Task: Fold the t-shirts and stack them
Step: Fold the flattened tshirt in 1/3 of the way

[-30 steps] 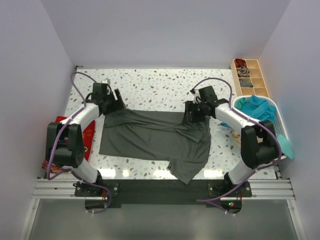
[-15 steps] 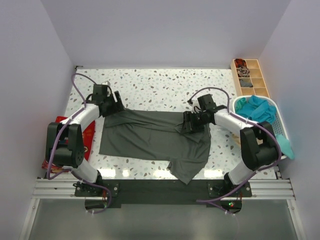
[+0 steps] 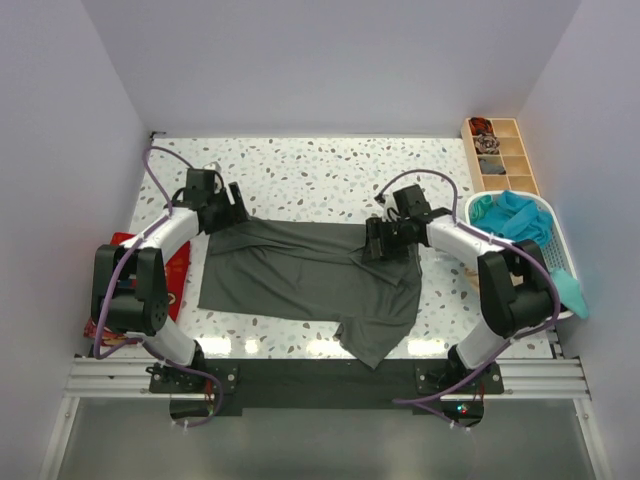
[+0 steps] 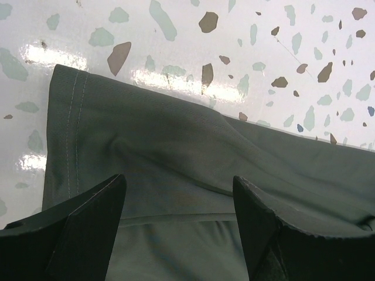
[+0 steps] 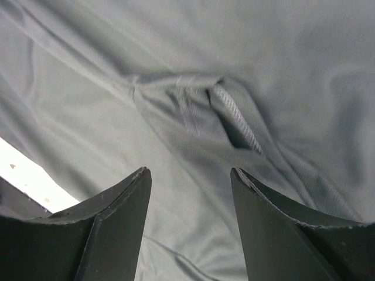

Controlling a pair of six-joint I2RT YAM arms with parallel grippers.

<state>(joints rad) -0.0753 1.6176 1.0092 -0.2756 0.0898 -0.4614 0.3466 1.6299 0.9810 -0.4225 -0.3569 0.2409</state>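
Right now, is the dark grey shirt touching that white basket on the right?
Apart. The top view shows bare speckled table between the dark grey shirt at its right edge and the white basket.

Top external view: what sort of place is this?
Probably a lab bench cell for cloth folding, not a home: plain white walls box in a speckled table, left arm and right arm sit bolted to a rail, and a white basket holds teal cloth.
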